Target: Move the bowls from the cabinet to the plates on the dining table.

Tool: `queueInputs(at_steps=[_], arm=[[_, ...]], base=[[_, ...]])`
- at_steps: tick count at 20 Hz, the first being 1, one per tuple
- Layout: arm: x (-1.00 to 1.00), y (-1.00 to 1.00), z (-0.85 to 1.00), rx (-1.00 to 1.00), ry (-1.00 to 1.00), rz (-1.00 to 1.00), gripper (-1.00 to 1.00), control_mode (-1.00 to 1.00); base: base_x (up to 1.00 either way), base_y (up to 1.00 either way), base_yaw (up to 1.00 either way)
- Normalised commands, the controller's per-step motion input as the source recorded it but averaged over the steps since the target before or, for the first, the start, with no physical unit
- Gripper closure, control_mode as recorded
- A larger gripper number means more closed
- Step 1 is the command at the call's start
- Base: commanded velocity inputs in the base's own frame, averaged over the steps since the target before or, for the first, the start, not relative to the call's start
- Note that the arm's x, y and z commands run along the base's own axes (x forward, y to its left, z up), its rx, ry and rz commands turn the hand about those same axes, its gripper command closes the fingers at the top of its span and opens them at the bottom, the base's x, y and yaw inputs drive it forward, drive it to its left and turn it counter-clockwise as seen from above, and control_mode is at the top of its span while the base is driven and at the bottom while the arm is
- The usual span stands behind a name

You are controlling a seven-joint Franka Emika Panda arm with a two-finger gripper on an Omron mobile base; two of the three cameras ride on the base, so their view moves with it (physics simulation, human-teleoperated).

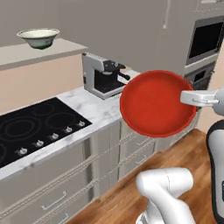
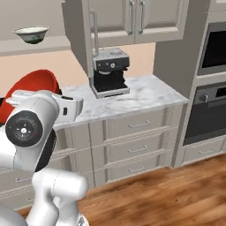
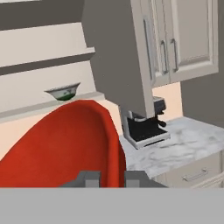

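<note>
No writing or brand marks can be read on anything you see here. Nearest you, the gripper (image 3: 105, 178) is pinched shut on the rim of the red bowl (image 1: 156, 104), and the bowl is tipped up on edge, its glossy inside facing the left base camera. Your arm is bent at the elbow close to the base, with the forearm level and the hand pointing sideways toward the counter, carrying the bowl in the air in front of the marble counter (image 2: 145, 95), clear of it.

Beyond the bowl, the black cooktop (image 1: 30, 127) is set into the counter to the left, and the coffee machine (image 2: 110, 73) stands on the counter further along. Behind and above that, the cabinet (image 3: 131, 52) has one door swung open, and the cream-green bowl (image 1: 38, 37) sits upright on its shelf. The wall ovens (image 2: 212, 79) stand farthest right.
</note>
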Motion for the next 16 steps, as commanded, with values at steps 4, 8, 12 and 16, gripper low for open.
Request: queueInputs(at_steps=[4, 8, 12, 16], arm=[[0.0, 0.0, 0.0, 0.0, 0.0, 0.0, 1.0, 1.0], [0.0, 0.0, 0.0, 0.0, 0.0, 0.0, 1.0, 1.0], [0.0, 0.0, 0.0, 0.0, 0.0, 0.0, 1.0, 1.0], [0.0, 0.0, 0.0, 0.0, 0.0, 0.0, 1.0, 1.0]], base=[[0.0, -0.31, -0.34], [0.0, -0.31, -0.35], [0.0, -0.31, -0.35], [0.0, -0.28, -0.37]])
